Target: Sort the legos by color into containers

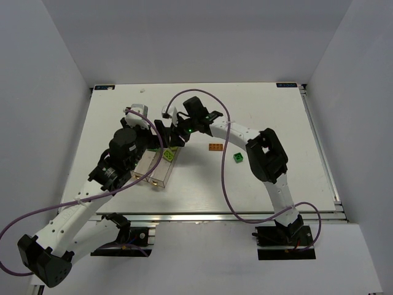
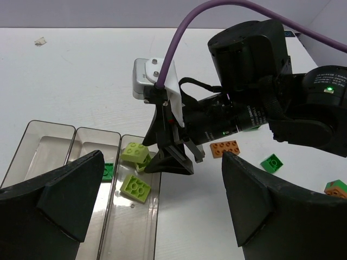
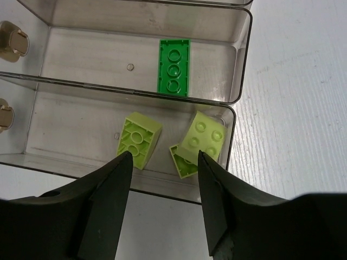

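Left of table [image 1: 276, 123] centre, top view: we see containers [image 1: 153, 175], right gripper [image 1: 174, 141] over their far end; orange lego [image 1: 215, 147] and loose green lego [image 1: 237, 158] mid-table. Left wrist: left gripper [image 2: 161, 157] spread wide, empty. Right wrist: right gripper jaws parted, empty, above three lime legos [image 3: 140, 142] in end bin; binned green lego [image 3: 174, 65] next bin.

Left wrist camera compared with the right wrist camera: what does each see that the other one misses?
Only the left wrist camera shows the right gripper hanging over the clear bins, plus an orange brick and a loose green brick on the table. Only the right wrist camera shows two beige knobs at one end of the bins. Both show lime bricks in one bin and a long green brick in the bin beside it.
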`<act>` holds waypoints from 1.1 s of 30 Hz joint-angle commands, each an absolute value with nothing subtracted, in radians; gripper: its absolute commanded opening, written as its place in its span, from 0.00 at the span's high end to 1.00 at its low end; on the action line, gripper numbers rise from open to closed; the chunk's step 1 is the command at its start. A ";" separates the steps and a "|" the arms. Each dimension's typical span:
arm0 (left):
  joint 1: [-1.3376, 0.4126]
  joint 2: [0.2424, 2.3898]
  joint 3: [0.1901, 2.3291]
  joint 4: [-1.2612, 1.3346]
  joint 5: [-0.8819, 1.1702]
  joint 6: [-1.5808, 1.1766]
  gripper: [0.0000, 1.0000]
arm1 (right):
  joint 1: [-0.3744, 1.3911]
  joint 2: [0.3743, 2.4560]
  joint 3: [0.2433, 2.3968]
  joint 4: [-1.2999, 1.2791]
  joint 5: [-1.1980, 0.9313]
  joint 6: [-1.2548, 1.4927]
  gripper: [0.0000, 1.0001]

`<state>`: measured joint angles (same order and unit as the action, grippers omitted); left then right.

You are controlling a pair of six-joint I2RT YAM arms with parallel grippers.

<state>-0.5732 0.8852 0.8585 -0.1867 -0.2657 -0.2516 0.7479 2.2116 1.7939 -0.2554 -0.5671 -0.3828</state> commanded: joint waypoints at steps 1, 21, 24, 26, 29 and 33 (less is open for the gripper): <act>-0.575 0.868 0.850 -0.173 -0.273 -0.242 0.02 | 0.747 2.094 1.760 -0.244 -0.534 -0.426 0.43; -0.577 0.968 0.857 -0.164 -0.095 -0.267 0.02 | 0.382 1.384 1.029 -0.480 -0.502 -0.888 0.12; -0.577 1.000 0.865 -0.172 -0.060 -0.275 0.02 | 0.318 1.336 1.003 -0.543 -0.525 -0.960 0.14; -0.577 1.029 0.867 -0.175 -0.026 -0.279 0.02 | 0.281 1.298 0.976 -0.551 -0.554 -0.957 0.14; -0.580 1.074 0.874 -0.184 -0.002 -0.284 0.02 | 0.275 1.238 0.942 -0.584 -0.558 -0.930 0.15; -0.591 1.127 0.899 -0.212 0.043 -0.288 0.02 | 0.275 1.157 0.887 -0.578 -0.467 -0.882 0.14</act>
